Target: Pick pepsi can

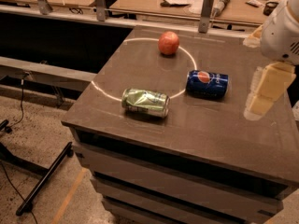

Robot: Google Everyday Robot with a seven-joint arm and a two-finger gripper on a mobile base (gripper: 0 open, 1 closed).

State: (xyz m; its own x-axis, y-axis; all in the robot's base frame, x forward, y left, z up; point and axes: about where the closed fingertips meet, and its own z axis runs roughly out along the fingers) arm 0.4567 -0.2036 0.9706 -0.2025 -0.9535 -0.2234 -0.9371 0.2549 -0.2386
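Note:
The pepsi can is dark blue with a red-white-blue logo and lies on its side on the dark table top, right of centre. My gripper hangs from the white arm at the right edge of the view. It is above the table and to the right of the pepsi can, not touching it. It holds nothing that I can see.
A dented green-and-silver can lies on its side left of the pepsi can. A red apple stands behind them. A white circle line is marked on the table. Cluttered desks and metal posts stand behind.

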